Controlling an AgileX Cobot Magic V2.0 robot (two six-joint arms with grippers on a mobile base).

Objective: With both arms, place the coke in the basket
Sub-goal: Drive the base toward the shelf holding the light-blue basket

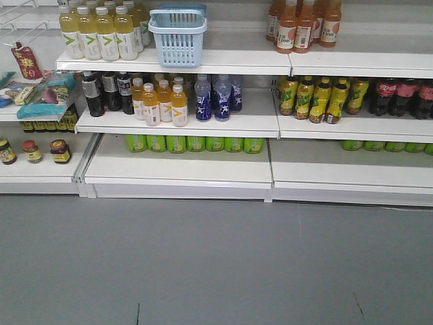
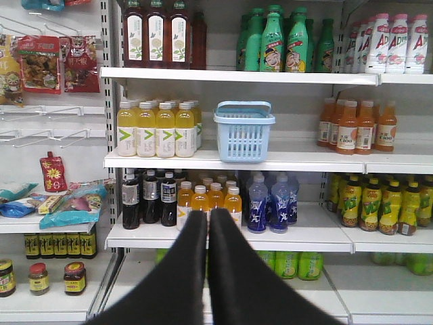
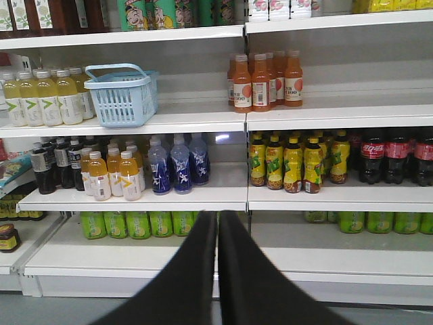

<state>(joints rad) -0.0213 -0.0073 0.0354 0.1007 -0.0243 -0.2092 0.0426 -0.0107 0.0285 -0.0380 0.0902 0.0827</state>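
**Blue basket sits on shelf**

The light blue slotted basket (image 1: 177, 39) stands upright on a white shelf surface (image 1: 237, 62), handles raised. The black left gripper (image 2: 208, 215) and right gripper (image 3: 217, 215) point toward the shelving, jaws pressed together, empty.

R fingers (image 3: 189, 271) cut at btm; cola btls (image 3: 396, 159) cut rt.

Left end effector (image 2: 208, 215) was matte black, two smooth wedge-shaped fingers (image 2: 181, 271), broad at the base, tapered to narrow rounded tips, right end effector (image 3: 217, 215) looked the same, plain black throughout
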